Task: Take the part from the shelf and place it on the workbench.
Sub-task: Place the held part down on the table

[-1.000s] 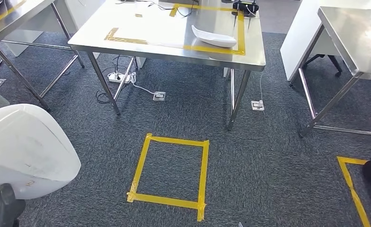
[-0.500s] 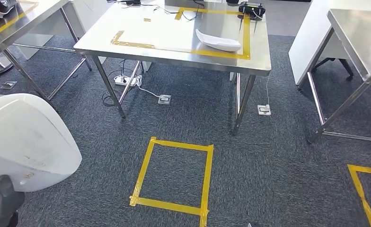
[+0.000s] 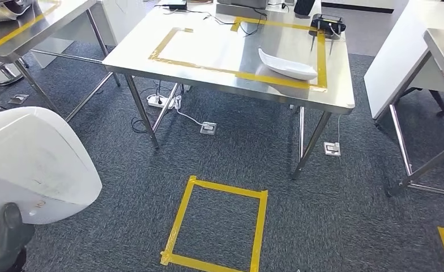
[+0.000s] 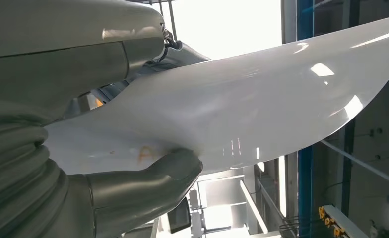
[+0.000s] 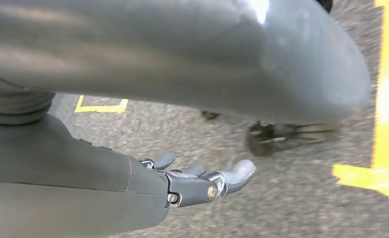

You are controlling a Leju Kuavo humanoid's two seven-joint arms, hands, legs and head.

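Left hand: my thumb grips white part, 8 o'clock; faint orange mark, unreadable.
Right hand: mine, empty, fingers apart.

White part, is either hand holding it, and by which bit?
The left hand grips the white part at one end, thumb pressed on its face. The right hand holds nothing.

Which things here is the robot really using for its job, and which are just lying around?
For the job:
- white part, held by the left hand
- workbench with the yellow tape outline

Just lying about:
- another white part on the workbench
- black device
- power strip on the floor
- yellow tape square on the carpet
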